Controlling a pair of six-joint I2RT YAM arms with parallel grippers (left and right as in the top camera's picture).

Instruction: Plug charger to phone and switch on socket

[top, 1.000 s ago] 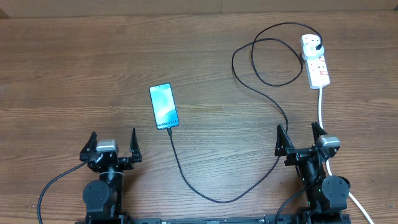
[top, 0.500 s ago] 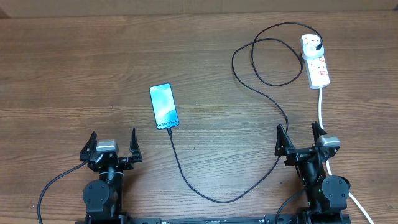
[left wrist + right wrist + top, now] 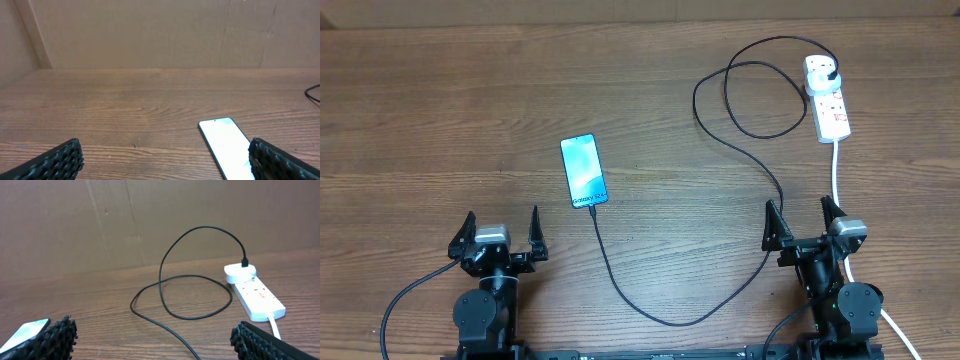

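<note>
Wooden desk [image 3: 440, 110] is seen carrying everything. At its near edge the left gripper [image 3: 502, 215] and right gripper [image 3: 798, 205] are held spread wide, with nothing grasped. The charger [image 3: 200, 227] is looped from its plug, seated in the white socket [image 3: 828, 100] at far right, to the lit phone [image 3: 583, 171] lying centre-left, whose near end is met by the cable tip.

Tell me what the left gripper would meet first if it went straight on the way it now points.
Probably nothing on the table: ahead of the left gripper lies bare wood up to the brown back wall. The phone lies off to its right, clear of that line.
</note>
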